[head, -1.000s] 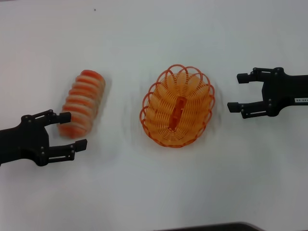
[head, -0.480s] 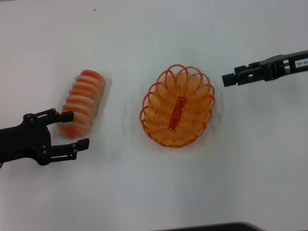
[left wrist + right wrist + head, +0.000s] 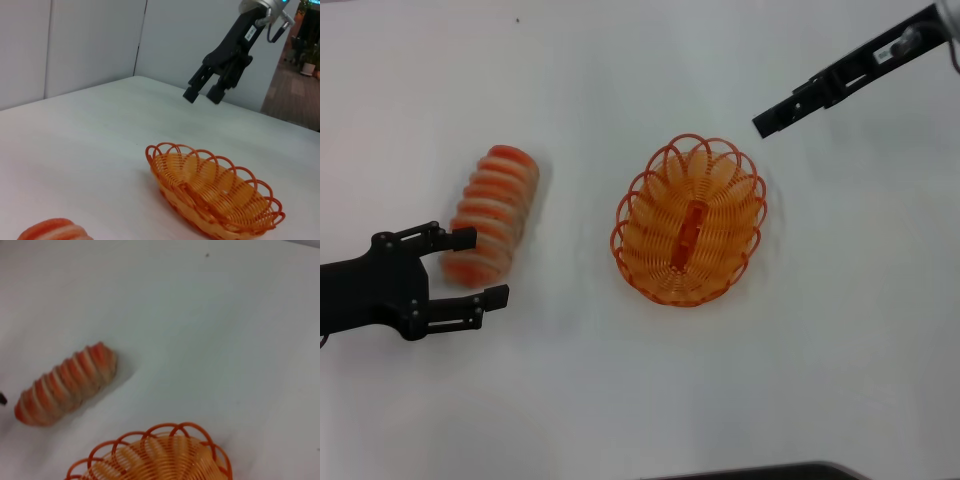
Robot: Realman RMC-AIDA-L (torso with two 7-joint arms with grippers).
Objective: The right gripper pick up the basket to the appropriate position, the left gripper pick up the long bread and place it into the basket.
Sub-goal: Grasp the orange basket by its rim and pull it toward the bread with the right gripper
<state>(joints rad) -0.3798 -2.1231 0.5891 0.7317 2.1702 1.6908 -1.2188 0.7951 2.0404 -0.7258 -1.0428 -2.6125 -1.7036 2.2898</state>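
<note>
The basket (image 3: 688,222), an empty oval orange wire basket, sits mid-table; it also shows in the left wrist view (image 3: 212,192) and the right wrist view (image 3: 155,455). The long bread (image 3: 490,215) lies to its left, orange with cream stripes, and shows in the right wrist view (image 3: 65,384) and partly in the left wrist view (image 3: 50,230). My left gripper (image 3: 480,267) is open and empty, its fingertips just at the bread's near end. My right gripper (image 3: 768,123) hangs in the air beyond the basket's far right rim, tilted down, open and empty (image 3: 204,95).
The white table (image 3: 640,390) bears only the bread and the basket. A dark edge (image 3: 750,472) runs along the near side. Grey wall panels (image 3: 90,45) stand behind the table.
My right gripper has risen, turned and swung from the basket's right side to above its far right rim. My left gripper has barely moved. Bread and basket have not moved.
</note>
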